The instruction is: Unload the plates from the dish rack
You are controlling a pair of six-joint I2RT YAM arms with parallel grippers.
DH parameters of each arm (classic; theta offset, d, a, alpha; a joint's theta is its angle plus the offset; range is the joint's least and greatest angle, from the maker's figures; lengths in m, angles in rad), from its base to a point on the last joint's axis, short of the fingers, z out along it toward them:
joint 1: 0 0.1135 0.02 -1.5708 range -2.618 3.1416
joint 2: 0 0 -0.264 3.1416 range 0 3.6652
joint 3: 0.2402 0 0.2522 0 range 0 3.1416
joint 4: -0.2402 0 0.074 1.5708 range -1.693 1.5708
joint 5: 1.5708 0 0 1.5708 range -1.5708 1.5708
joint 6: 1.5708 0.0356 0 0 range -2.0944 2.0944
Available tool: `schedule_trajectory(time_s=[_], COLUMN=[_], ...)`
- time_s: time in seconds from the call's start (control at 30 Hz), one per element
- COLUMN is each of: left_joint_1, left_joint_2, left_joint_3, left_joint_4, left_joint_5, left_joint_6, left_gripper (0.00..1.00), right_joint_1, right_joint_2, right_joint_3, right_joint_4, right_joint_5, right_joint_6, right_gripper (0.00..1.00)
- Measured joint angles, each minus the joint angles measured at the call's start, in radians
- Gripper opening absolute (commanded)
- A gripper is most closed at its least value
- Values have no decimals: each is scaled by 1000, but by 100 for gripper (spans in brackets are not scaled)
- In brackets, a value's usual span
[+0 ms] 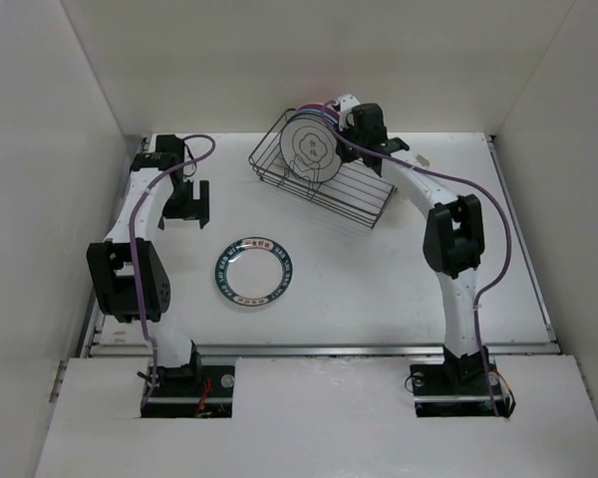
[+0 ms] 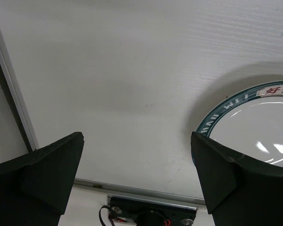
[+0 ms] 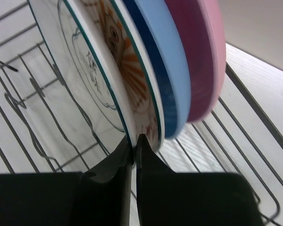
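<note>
One down for us: the teal-rimmed plate point(image 1: 254, 271) lies flat on the bench point(image 1: 399, 279). Four wait in the dish rack point(image 1: 364, 199). Our right pincer point(image 3: 134, 146) is pinched narrow on the grey-rimmed plate point(image 3: 80, 70), with the sunburst plate point(image 3: 127, 61), blue plate point(image 3: 165, 61) and pink plate point(image 3: 198, 52) behind. Our left pincer point(image 2: 136, 139) gapes wide, holding nothing.

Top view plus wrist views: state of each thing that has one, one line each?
Dish rack: holds four plates.
Front plate: upright in rack, right-hand rim pinched.
Right gripper: shut on that rim, it seems.
Orange plate: upright in rack.
Blue plate: upright in rack.
Pink plate: upright in rack.
Teal-rimmed plate: flat on table, out of rack.
Left gripper: open, empty.
</note>
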Motion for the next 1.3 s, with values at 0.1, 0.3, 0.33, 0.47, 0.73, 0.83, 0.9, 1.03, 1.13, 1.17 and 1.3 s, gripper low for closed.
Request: schedule_trajectory(time_s=[0.1,0.3,0.33,0.47,0.73,0.83,0.9,1.03,1.13,1.17,1.3], left_joint_1=[0,0,0,0,1,13,24,37,37,37,37], left_joint_2=[-34,-80,-87,-116,-248,-299,-330,-380,-408,-417,-431], left_joint_3=[-21,-27,-27,-29,-135,-178,-199,-230,-249,-256,-267], left_joint_4=[4,10,11,18,39,40,42,49,55,55,61], left_joint_5=[0,-3,-5,-25,-68,-76,-83,-94,-97,-97,-97], left_joint_6=[0,0,0,1,6,9,10,11,11,11,15], left_gripper=[95,95,95,95,97,98,98,99,99,99,99], right_joint_1=[1,-1,0,23,191,251,283,327,333,332,325], right_joint_2=[-55,-200,-241,-386,-573,-549,-487,-329,-227,-207,-182], right_joint_3=[-67,-134,-154,-207,-419,-501,-513,-512,-512,-511,-499], right_joint_4=[7,-1,0,26,81,72,48,19,-5,-5,-35], right_joint_5=[37,64,71,61,-111,-255,-333,-467,-505,-516,-510], right_joint_6=[-40,-87,-93,-100,-44,-17,2,51,89,105,135], right_gripper=[0,0,0,0,0,0,0,0,7,11,58])
